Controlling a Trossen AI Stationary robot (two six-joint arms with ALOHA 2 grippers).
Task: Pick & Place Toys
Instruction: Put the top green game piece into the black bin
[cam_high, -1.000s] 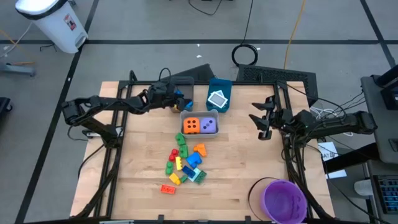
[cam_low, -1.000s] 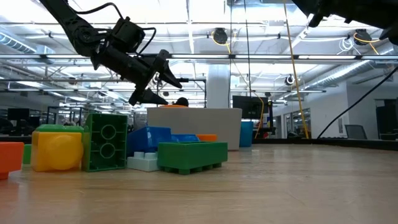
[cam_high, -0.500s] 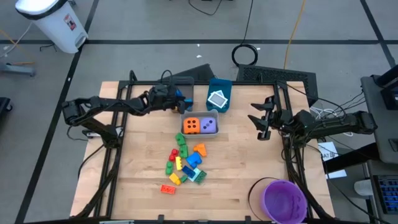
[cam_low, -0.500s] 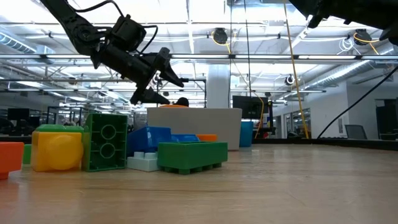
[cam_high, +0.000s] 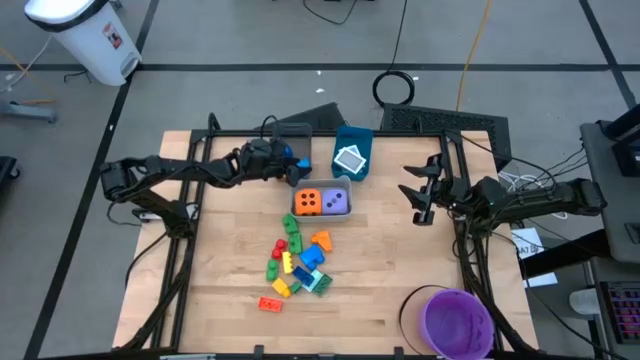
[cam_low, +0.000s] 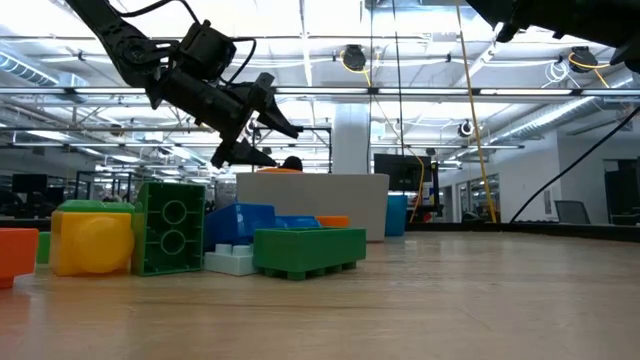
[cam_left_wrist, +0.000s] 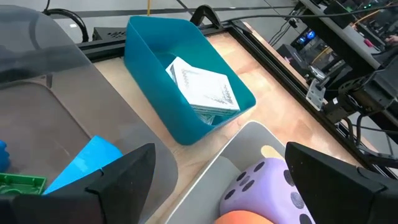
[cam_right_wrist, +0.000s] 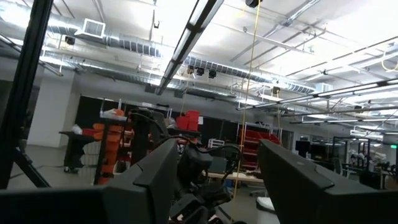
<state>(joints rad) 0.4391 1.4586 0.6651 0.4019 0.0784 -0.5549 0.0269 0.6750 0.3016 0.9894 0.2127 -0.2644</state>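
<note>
1. Wooden table (cam_high: 400, 270) carries a loose heap of small bricks (cam_high: 298, 262) just below its centre: red, yellow, green, blue and orange pieces, with one red brick (cam_high: 270, 304) lying apart at the heap's 7 o'clock.
2. At 12 o'clock from the heap stands a grey bin (cam_high: 322, 215) that holds the orange die (cam_high: 309, 202) and the purple die (cam_high: 337, 202) side by side.
3. At 1 o'clock from that bin stands a teal bin (cam_high: 353, 139) with the white-teal tiles (cam_high: 350, 159) stacked inside; the left wrist view shows the same stack (cam_left_wrist: 202, 87) leaning in the teal bin.
4. Another grey bin (cam_high: 300, 131) sits at 11 o'clock from the dice bin, holding a blue piece (cam_left_wrist: 84, 162) and a green brick (cam_left_wrist: 22, 185).
5. Left pincer (cam_high: 285, 170) hovers above the table between this bin and the dice bin, its fingers spread wide and holding nothing; in the low view it hangs clear of the toys (cam_low: 262, 113).
6. Right pincer (cam_high: 415, 200) waits over the right part of the table, well apart from the toys, fingers partly apart with nothing between them.
7. Purple round bowl (cam_high: 458, 322) stands at the table corner at 5 o'clock.
8. Low view shows a yellow brick (cam_low: 92, 240), an upright green brick (cam_low: 169, 228) and a flat green brick (cam_low: 308, 250) nearest the camera.
</note>
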